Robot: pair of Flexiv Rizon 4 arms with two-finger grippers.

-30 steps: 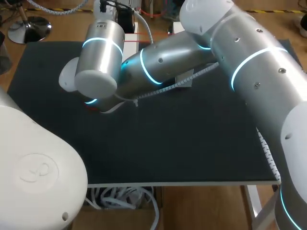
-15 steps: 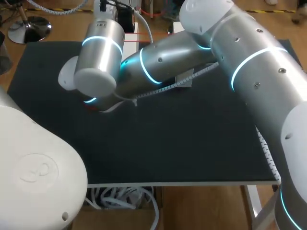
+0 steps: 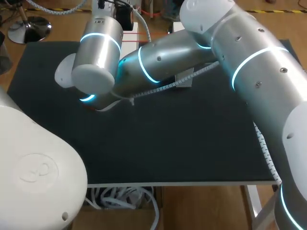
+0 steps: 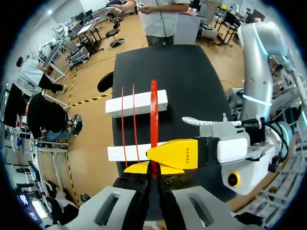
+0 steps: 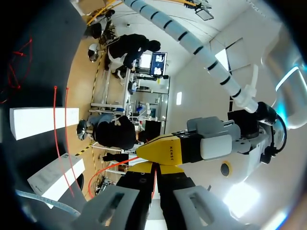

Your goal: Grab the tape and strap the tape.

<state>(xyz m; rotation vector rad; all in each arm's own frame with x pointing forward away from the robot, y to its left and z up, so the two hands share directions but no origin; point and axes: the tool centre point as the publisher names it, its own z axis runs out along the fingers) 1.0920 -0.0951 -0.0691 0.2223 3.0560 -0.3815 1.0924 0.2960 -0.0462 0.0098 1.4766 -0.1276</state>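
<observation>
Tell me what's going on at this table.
Both arms are working on one red tape. The left gripper is shut on it, and the tape runs ahead of the fingers across two white blocks lying on the black table. Two thinner red lines cross the same blocks. The right arm reaches over from its side, and the right gripper pinches the same tape right beside the left one.

Our silver right arm (image 3: 163, 62) and taut red tape (image 4: 153, 110) bar the black table's (image 3: 182, 143) far side; nearer, we pass freely.
</observation>
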